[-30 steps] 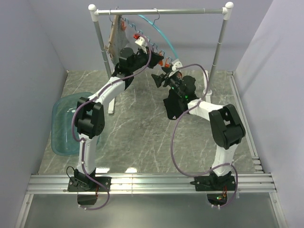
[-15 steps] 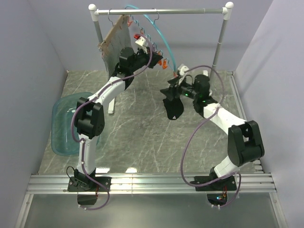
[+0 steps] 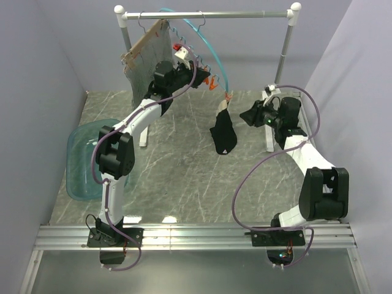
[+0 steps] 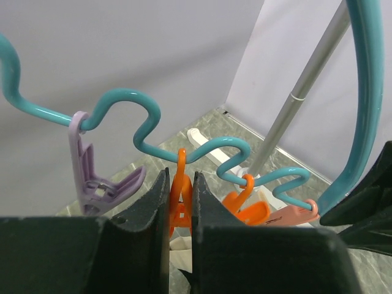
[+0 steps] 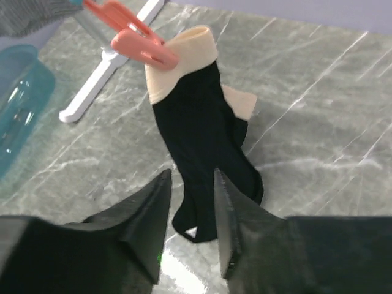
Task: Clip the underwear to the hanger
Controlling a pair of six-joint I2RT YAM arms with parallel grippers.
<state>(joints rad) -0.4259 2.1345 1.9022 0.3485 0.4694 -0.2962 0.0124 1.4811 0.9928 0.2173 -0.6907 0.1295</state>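
Observation:
The teal hanger (image 3: pixel 214 52) hangs from the rail by its metal hook. My left gripper (image 3: pixel 201 78) is shut on an orange clip (image 4: pixel 180 202) on the hanger's wavy bar (image 4: pixel 147 122), between a purple clip (image 4: pixel 92 177) and another orange clip (image 4: pixel 248 205). The black underwear (image 3: pixel 223 131) with a pale waistband hangs from a pink clip (image 3: pixel 228 97) at the hanger's lower end. In the right wrist view the underwear (image 5: pixel 202 135) dangles from that pink clip (image 5: pixel 141 46). My right gripper (image 3: pixel 246 115) is open and empty, to the right of the underwear and apart from it (image 5: pixel 191 180).
A wooden hanger with grey mesh cloth (image 3: pixel 144 61) hangs at the rail's left end. The metal rail (image 3: pixel 245 13) stands on two posts, the right post (image 3: pixel 278 67) close behind my right arm. A teal basin (image 3: pixel 82 159) sits at the left.
My right gripper has let go of the underwear and drawn back to the right. The underwear now hangs from the pink clip. The left gripper has stayed at the clips.

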